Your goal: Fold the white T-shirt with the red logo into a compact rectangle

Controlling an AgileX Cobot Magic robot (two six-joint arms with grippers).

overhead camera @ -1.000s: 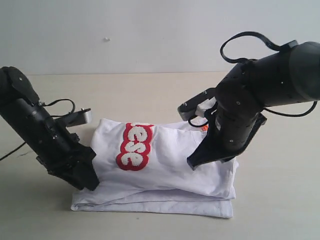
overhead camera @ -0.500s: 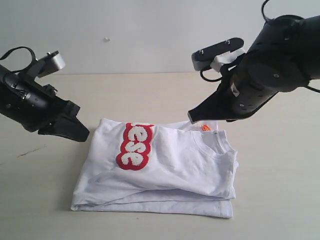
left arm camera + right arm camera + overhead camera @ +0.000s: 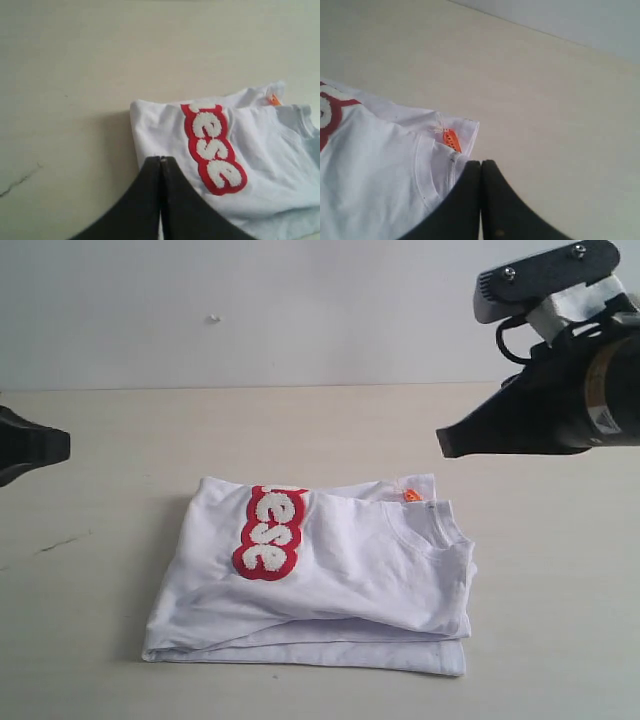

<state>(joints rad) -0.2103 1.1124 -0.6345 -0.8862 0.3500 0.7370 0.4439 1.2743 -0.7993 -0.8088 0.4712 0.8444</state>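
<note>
Several layers of the white T-shirt [image 3: 340,585] showed along its near edge, stacked and a little staggered; the bundle lay flat on the counter [image 3: 110,420] about midway across it, its long axis running from side to side; it read as a fairly compact rectangle, so the folding looked close to finished. Farther back on the top layer the red logo [image 3: 268,532] ran near-to-far along the left part, half of it tucked under the fold; at the far right corner sat the orange tag [image 3: 409,495].

Both claws hung clear of the cloth, each pressed together and pinching nothing; the shirt lay between them and below them. The left claw [image 3: 55,445] barely entered at the left edge, well apart from the logo end; its wrist camera looked past its own closed tips [image 3: 161,165] toward that end. The right claw [image 3: 447,443] hovered high beyond the tag corner, and seemed the nearer of the two; its wrist view showed the tag just ahead of the closed tips [image 3: 481,167]. Any squaring-up would likely fall to that arm, reaching down and toward the near edge; behind everything stood the pale wall [image 3: 300,310].
</note>
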